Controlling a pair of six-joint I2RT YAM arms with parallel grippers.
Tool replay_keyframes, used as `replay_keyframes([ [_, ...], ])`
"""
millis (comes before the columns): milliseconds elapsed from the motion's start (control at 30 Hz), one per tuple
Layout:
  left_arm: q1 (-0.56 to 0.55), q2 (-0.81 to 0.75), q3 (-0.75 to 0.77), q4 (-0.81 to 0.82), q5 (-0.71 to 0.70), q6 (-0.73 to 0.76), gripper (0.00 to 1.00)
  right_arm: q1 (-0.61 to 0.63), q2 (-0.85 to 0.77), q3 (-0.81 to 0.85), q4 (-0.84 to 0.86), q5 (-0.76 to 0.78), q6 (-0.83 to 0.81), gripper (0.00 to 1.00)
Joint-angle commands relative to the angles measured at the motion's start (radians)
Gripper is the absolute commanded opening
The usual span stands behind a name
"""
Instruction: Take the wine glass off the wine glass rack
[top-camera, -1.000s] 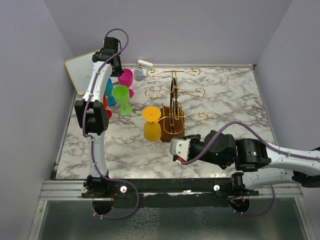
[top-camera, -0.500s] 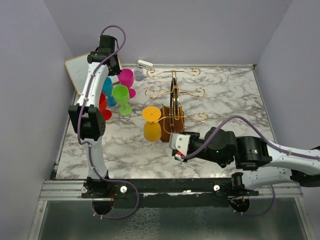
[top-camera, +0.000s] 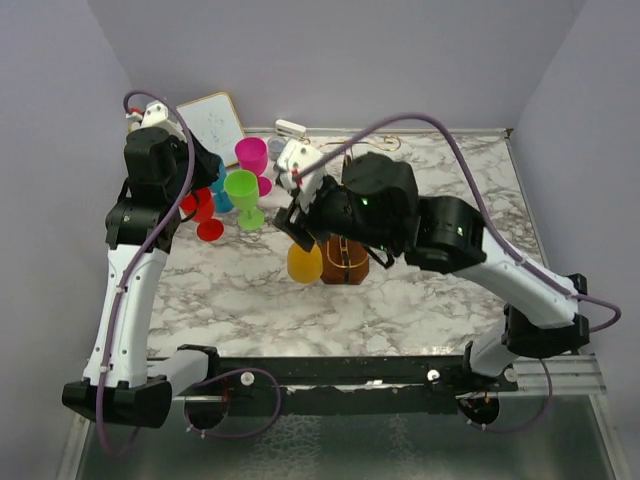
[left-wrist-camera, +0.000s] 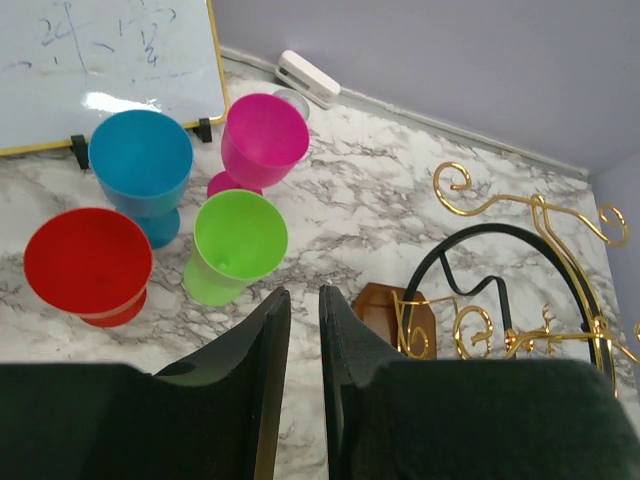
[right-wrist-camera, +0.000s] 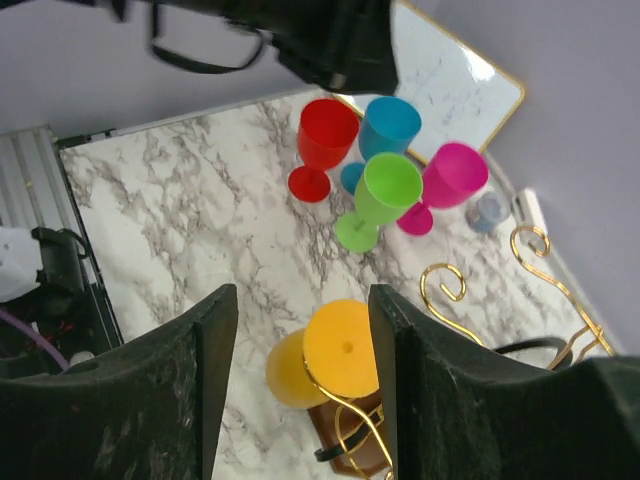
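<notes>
The wine glass rack (top-camera: 346, 262) stands mid-table: gold scroll wire (left-wrist-camera: 540, 215) on a brown wooden base (left-wrist-camera: 385, 305). A yellow wine glass (top-camera: 304, 262) hangs upside down on its left arm, with its foot disc (right-wrist-camera: 343, 348) on the gold wire (right-wrist-camera: 445, 285). My right gripper (top-camera: 297, 222) is open and empty, held above that glass with the foot disc showing between its fingers (right-wrist-camera: 303, 295). My left gripper (top-camera: 205, 170) is slightly open and empty, raised at the left over the coloured glasses (left-wrist-camera: 298, 300).
Pink (top-camera: 251, 155), green (top-camera: 242, 188), blue (left-wrist-camera: 141, 160) and red (top-camera: 205, 205) glasses stand upright at the back left. A whiteboard (top-camera: 210, 118) leans at the back-left corner. A small white object (top-camera: 290, 128) lies by the back wall.
My right arm has swung up from the front of the table to above the rack and the yellow glass. My left arm has also risen.
</notes>
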Motion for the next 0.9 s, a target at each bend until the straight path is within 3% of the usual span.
replay_keyframes([
  [0, -0.006, -0.073, -0.081, -0.037, 0.038, -0.03, 0.21, -0.258, 0.075, 0.18, -0.194, -0.389, 0.26, 0.54],
  [100, -0.005, -0.146, -0.091, -0.113, 0.038, -0.026, 0.21, -0.428, 0.092, 0.177, -0.203, -0.642, 0.387, 0.5],
  [233, -0.006, -0.227, -0.1, -0.195, 0.067, -0.026, 0.21, -0.541, 0.071, 0.074, -0.16, -0.868, 0.508, 0.43],
  [500, -0.006, -0.342, -0.208, -0.231, 0.143, -0.044, 0.21, -0.635, -0.041, -0.162, 0.054, -1.01, 0.674, 0.45],
  [667, -0.005, -0.395, -0.298, -0.209, 0.181, -0.075, 0.21, -0.687, -0.075, -0.317, 0.213, -1.175, 0.867, 0.49],
  [733, -0.006, -0.408, -0.311, -0.216, 0.179, -0.075, 0.21, -0.712, -0.05, -0.309, 0.173, -1.189, 0.889, 0.47],
  [867, -0.012, -0.423, -0.324, -0.23, 0.172, -0.075, 0.21, -0.723, -0.006, -0.244, 0.045, -1.071, 0.854, 0.45],
])
